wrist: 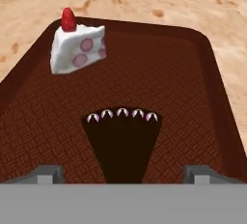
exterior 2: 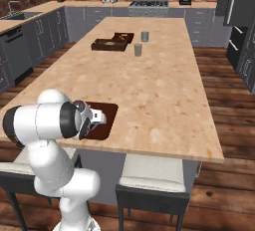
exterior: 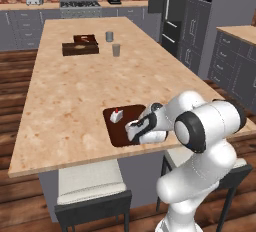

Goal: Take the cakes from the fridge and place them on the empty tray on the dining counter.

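Observation:
The flat reddish-brown tray [wrist: 193, 88] lies near the front edge of the beige dining counter [exterior: 75, 86]. On it stands the white slice with a red berry [wrist: 77, 47], at the tray's far left corner [exterior: 116, 115]. The dark chocolate wedge [wrist: 123, 141] lies on the tray in the middle, its narrow end pointing at my hand. My gripper [wrist: 123, 174] hovers low over the tray [exterior: 116, 135], open, its fingertips [wrist: 46, 174] standing wide on both sides of the wedge without touching it. The dark fridge [exterior: 170, 6] stands at the far right.
At the counter's far end sit a thick brown box-like tray [exterior: 80, 49] and two grey cups [exterior: 109, 36] [exterior: 116, 50]. White-cushioned stools [exterior: 90, 181] stand under the near edge. My arm's elbow [exterior 2: 45, 120] hangs over the counter's front edge.

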Robot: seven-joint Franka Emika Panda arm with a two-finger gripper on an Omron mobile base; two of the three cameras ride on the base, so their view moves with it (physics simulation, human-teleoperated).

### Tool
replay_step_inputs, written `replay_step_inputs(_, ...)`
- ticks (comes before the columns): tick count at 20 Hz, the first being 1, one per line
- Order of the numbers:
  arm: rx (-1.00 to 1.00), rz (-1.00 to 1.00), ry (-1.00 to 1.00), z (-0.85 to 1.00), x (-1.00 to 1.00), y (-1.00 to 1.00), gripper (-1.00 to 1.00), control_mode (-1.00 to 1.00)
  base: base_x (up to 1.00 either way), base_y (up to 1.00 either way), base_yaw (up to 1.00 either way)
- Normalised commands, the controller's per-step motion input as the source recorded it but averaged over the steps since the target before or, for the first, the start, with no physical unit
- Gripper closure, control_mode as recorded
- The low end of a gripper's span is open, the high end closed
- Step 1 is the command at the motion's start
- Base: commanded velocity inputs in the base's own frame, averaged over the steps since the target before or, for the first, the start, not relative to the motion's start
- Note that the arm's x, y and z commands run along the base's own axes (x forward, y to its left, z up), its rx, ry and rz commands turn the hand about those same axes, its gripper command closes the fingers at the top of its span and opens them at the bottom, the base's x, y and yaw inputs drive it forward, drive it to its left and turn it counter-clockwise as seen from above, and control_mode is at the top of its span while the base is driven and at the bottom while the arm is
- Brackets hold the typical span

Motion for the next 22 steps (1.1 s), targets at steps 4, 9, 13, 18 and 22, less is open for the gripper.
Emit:
replay_step_inputs(4, 0.00, 0.00, -0.03, 1.00, -0.38, 0.01, -1.00, -1.00, 0.00, 0.00, 0.00)
replay_step_inputs(9, 0.00, 0.00, 0.05, 1.00, -0.04, 0.12, -1.00, -1.00, 0.00, 0.00, 0.00)
replay_step_inputs(13, 0.00, 0.00, 0.30, 0.94, -0.45, 0.00, -1.00, -1.00, 0.00, 0.00, 0.00)
replay_step_inputs(18, 0.00, -0.03, 0.33, 0.22, -0.98, -0.02, -1.00, -1.00, 0.00, 0.00, 0.00)
replay_step_inputs(22, -0.05, -0.01, 0.17, 0.00, -1.00, -0.08, -1.00, -1.00, 0.00, 0.00, 0.00)
